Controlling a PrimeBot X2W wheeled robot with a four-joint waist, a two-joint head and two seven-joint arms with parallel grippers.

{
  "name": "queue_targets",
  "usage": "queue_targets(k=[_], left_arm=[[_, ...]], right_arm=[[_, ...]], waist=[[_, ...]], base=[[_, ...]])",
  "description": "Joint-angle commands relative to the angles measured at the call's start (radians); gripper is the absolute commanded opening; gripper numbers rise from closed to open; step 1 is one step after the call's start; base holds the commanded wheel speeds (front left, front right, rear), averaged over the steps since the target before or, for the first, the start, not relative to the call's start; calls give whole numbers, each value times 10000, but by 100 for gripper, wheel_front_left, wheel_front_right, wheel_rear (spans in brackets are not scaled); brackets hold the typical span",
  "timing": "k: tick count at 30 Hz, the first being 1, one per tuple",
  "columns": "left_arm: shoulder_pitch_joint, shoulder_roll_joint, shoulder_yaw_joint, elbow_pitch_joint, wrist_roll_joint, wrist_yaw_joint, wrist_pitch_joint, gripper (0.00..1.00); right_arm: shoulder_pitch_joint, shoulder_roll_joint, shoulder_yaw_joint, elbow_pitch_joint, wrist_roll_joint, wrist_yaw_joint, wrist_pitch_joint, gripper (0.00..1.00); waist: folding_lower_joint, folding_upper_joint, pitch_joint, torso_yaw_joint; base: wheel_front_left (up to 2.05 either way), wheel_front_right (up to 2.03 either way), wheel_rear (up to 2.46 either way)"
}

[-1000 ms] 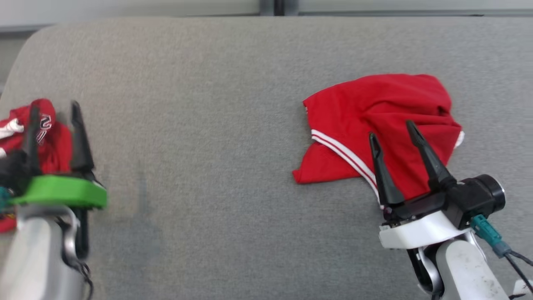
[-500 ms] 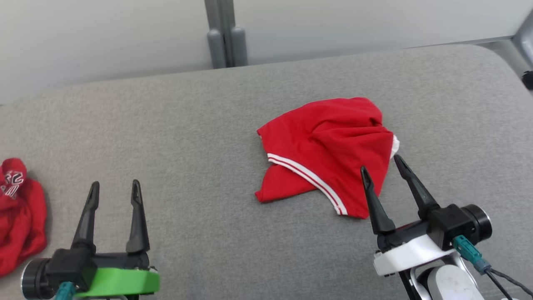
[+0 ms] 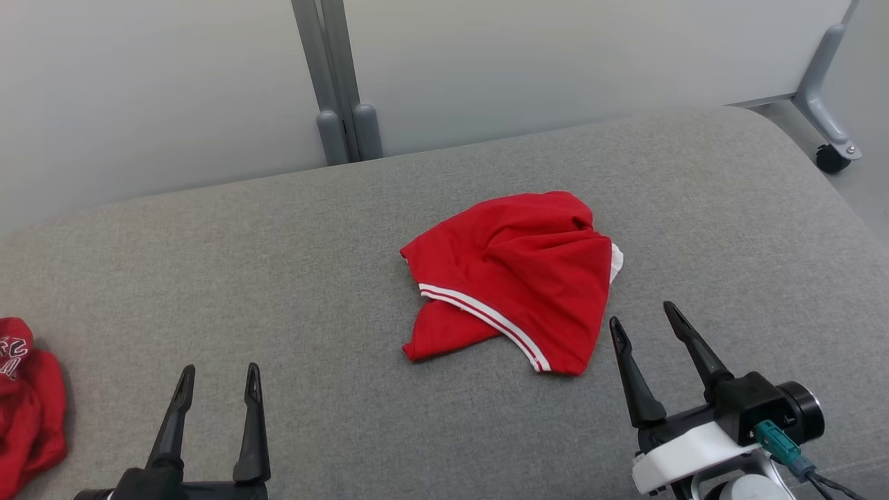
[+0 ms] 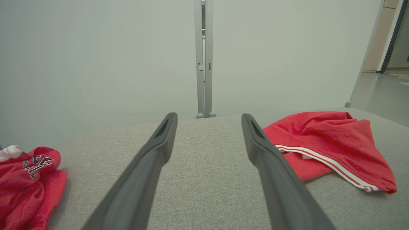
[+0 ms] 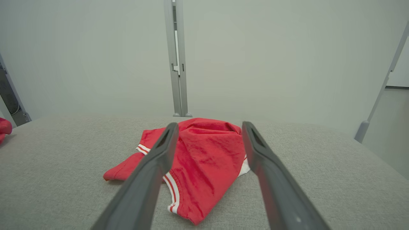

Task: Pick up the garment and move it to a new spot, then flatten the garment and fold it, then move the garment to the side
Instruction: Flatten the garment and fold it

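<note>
A crumpled red garment (image 3: 514, 271) with white stripe trim lies bunched near the middle of the grey padded table (image 3: 278, 278). It also appears in the left wrist view as the garment (image 4: 332, 143) at the right and in the right wrist view as the garment (image 5: 204, 153) between and beyond the fingers. My right gripper (image 3: 642, 312) stands open just in front of its right edge, apart from it. My left gripper (image 3: 220, 373) is open at the lower left, holding nothing.
A second red garment (image 3: 24, 403) with lettering lies bunched at the table's left edge, also seen as that garment (image 4: 28, 179) in the left wrist view. A pale partition wall with a grey post (image 3: 337, 90) stands behind the table. A caster foot (image 3: 830, 156) sits at the far right.
The head camera has tilted up and swung, so the whole picture shifted. My left gripper has come away from the left-hand red garment and now stands over bare table. Both grippers stay open.
</note>
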Motion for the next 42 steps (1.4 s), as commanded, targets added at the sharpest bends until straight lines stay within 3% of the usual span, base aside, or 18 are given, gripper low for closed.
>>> queue_targets(k=[1,12,42], left_arm=[[139,-2,12,55,-71,16,3,100],[243,-5,-270,92,-34,304,3,100],[231,-7,-530,409,-109,250,2,100]], right_arm=[[114,11,-44,41,-8,-14,-5,100],[229,80,-216,202,6,-14,-5,100],[317,91,-309,207,-63,-14,-5,100]], waist=[[0,0,-90,48],[0,0,-289,332],[0,0,-267,532]], base=[[0,0,0],[0,0,0],[0,0,0]])
